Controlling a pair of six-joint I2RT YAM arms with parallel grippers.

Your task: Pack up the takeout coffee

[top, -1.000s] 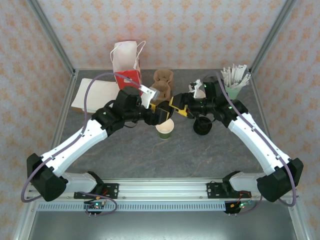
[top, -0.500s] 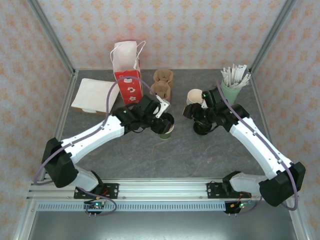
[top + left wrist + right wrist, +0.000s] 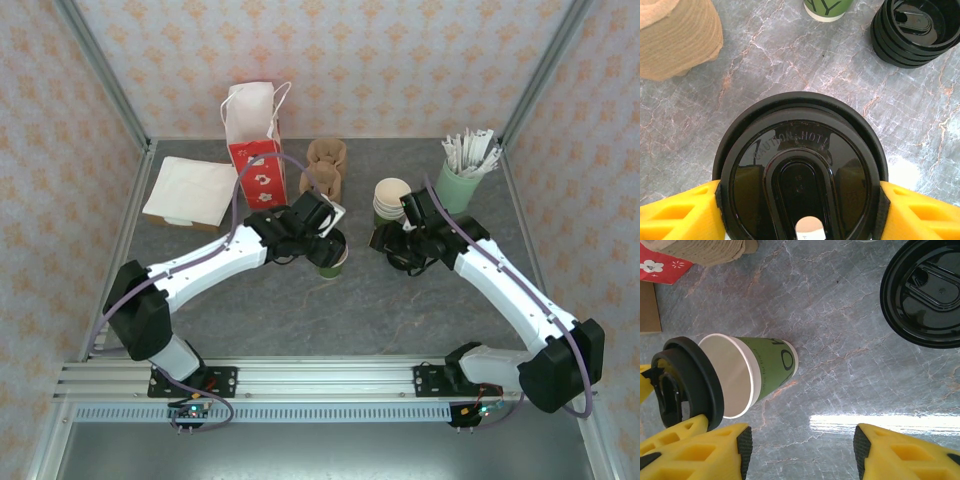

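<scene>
Green paper cup (image 3: 769, 366) upright, open, black lid (image 3: 800, 175) offset above its rim

Grey marble-veined bench (image 3: 330, 310), matte, one bright glare streak (image 3: 880, 422) across it. Cream wallpaper walls (image 3: 400, 60), orange floral motif, back and both sides. Aluminium corner posts (image 3: 102, 75) slanting outward. Slotted metal rail (image 3: 330, 376) along near edge.

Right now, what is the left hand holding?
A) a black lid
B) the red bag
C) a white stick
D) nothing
A: in the left wrist view the black lid sits clamped between the two yellow fingers of the left hand.
</scene>
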